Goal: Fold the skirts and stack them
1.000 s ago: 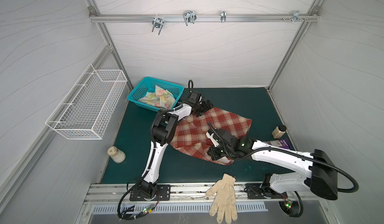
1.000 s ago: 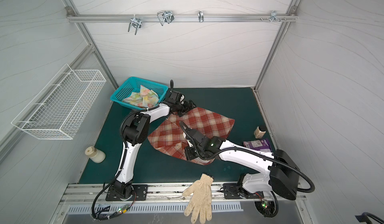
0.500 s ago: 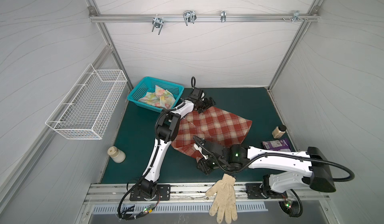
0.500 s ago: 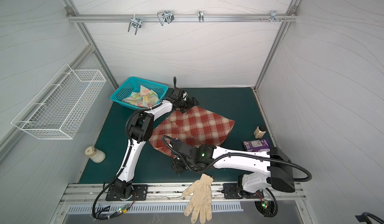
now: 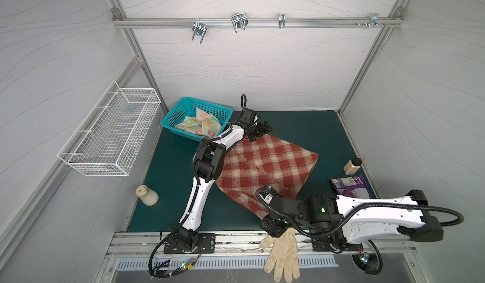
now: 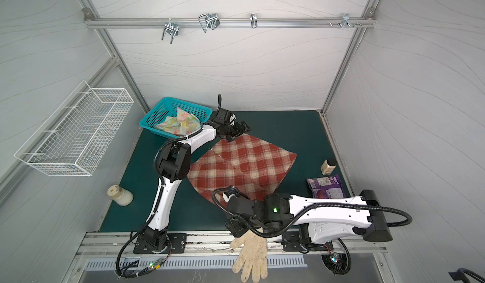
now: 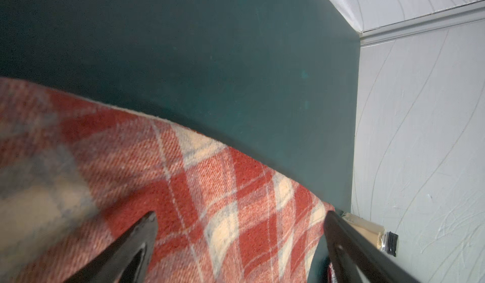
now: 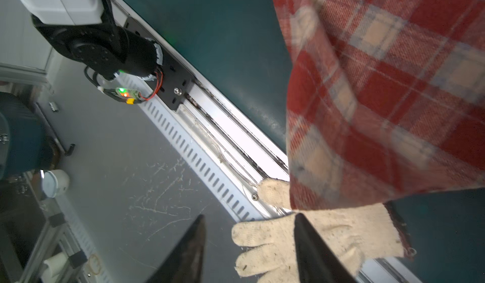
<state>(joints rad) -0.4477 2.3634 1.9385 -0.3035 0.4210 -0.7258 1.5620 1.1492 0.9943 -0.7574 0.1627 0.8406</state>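
Only the top views take in both skirts. The plaid skirt (image 5: 265, 166) lies spread on the green surface (image 5: 170, 176), and the floral skirt (image 5: 199, 124) sits crumpled in the teal basket (image 5: 170, 116) at the far left corner.

The left wrist view shows the left gripper (image 7: 240, 213) standing wide over the plaid skirt's far edge, with cloth under it and nothing pinched. The right wrist view shows what the right arm's wrist hides from above. The right gripper (image 8: 249, 216) has its jaws partly apart and empty over the knitted glove (image 8: 341, 231), and the plaid skirt's near corner lies just beyond one fingertip.

The left arm (image 5: 202, 187) rises from its base, bends at the elbow and reaches toward the skirt's far corner beside the basket. The right arm (image 5: 367, 208) stretches low along the front edge, with its wrist above the glove's cuff.
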